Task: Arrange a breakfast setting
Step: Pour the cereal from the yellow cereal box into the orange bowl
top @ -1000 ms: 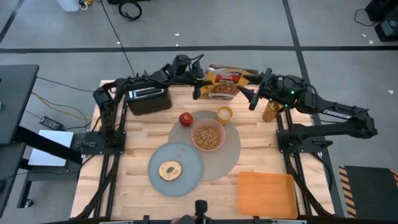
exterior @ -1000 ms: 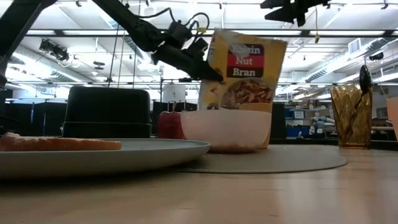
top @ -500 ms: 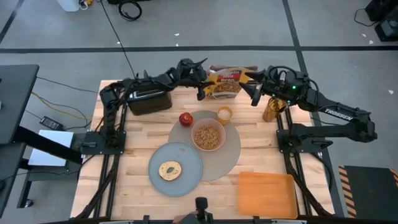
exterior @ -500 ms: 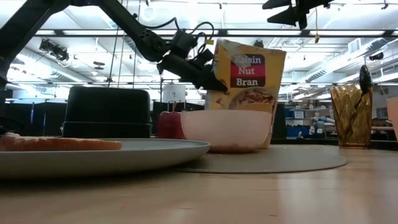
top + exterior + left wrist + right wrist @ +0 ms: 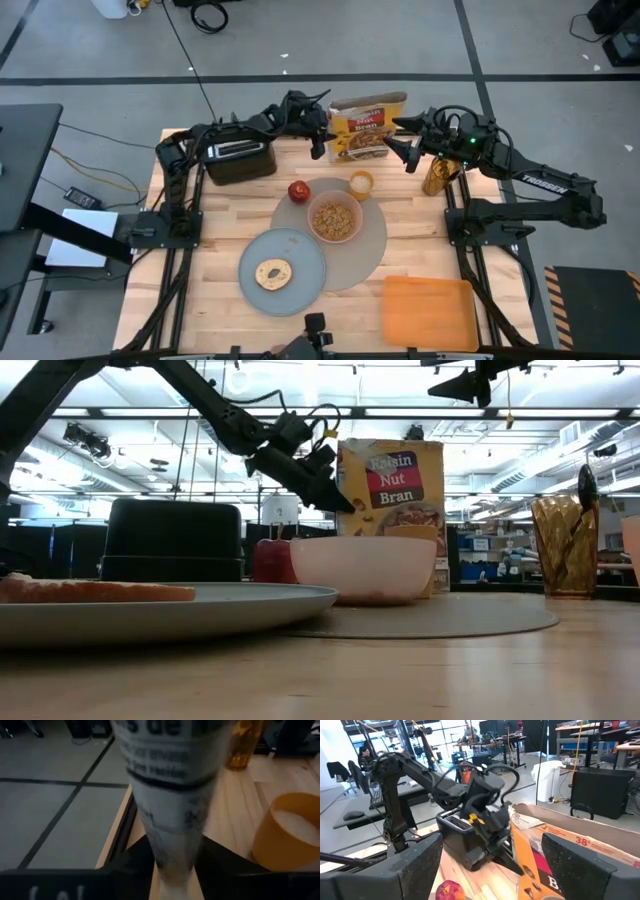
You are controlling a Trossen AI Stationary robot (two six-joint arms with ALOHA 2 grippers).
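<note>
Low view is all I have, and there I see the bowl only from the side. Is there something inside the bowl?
Observer: Yes. From above, the bowl holds brown cereal.
Operator: Which gripper is letting go of the cereal box?
Observer: The left gripper. Its wrist view shows it partly open around one edge of the cereal box.
Operator: And the right gripper?
Observer: The right gripper is open, at the opposite side of the box. It does not appear to grip it.
</note>
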